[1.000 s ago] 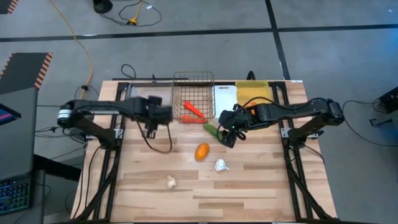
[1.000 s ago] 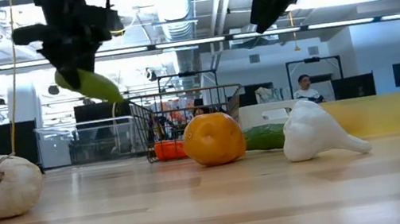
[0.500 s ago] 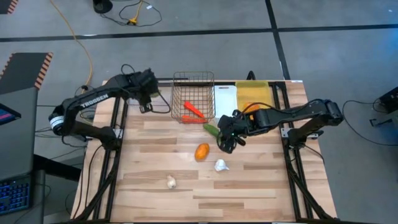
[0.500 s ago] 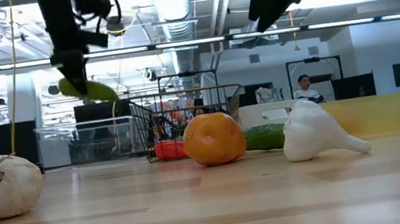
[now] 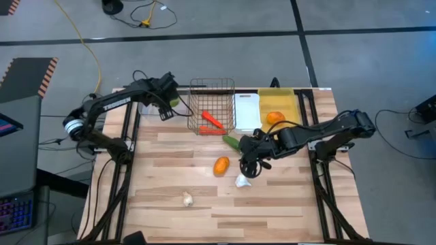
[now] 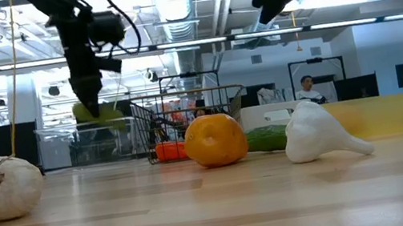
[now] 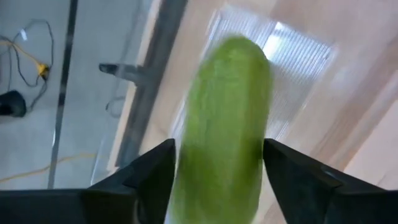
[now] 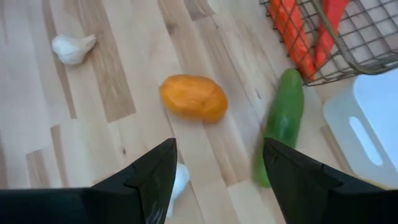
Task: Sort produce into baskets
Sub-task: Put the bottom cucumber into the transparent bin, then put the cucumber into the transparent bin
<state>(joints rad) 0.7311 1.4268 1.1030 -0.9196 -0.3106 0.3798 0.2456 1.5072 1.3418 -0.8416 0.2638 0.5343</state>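
My left gripper [image 5: 169, 103] is at the table's far left, letting go of a green cucumber [image 7: 227, 124], over the clear tray [image 7: 298, 62]. My right gripper [image 5: 248, 162] is open and empty above the table's middle. It hovers over a white garlic bulb [image 5: 242, 180], which shows low between its fingers [image 8: 177, 180]. An orange [image 5: 221, 165] and a second cucumber [image 5: 231, 141] lie on the wood beside it. Another garlic bulb [image 5: 187, 198] lies nearer the front. Two carrots [image 5: 212, 121] lie in the wire basket [image 5: 212, 85]. An orange [image 5: 275, 117] lies in the yellow bin [image 5: 289, 101]. My left gripper is releasing the cucumber's two long sides [image 7: 186, 168] from between its two fingers. The fingers come from above, pointing down. The cucumber is lifted clear and sticks out below the fingers, tilted, in the low view [image 6: 100, 113].
The white bin [image 5: 246, 109] stands between the wire basket and the yellow bin along the far edge. The near half of the table holds only the garlic bulbs. A person [image 6: 308, 89] stands far back in the room.
My left gripper has carried the cucumber from over the table toward the far left corner and gone down over the clear tray, the cucumber still clear. My right gripper has gone toward the near edge, from over the second cucumber to over the garlic bulb.
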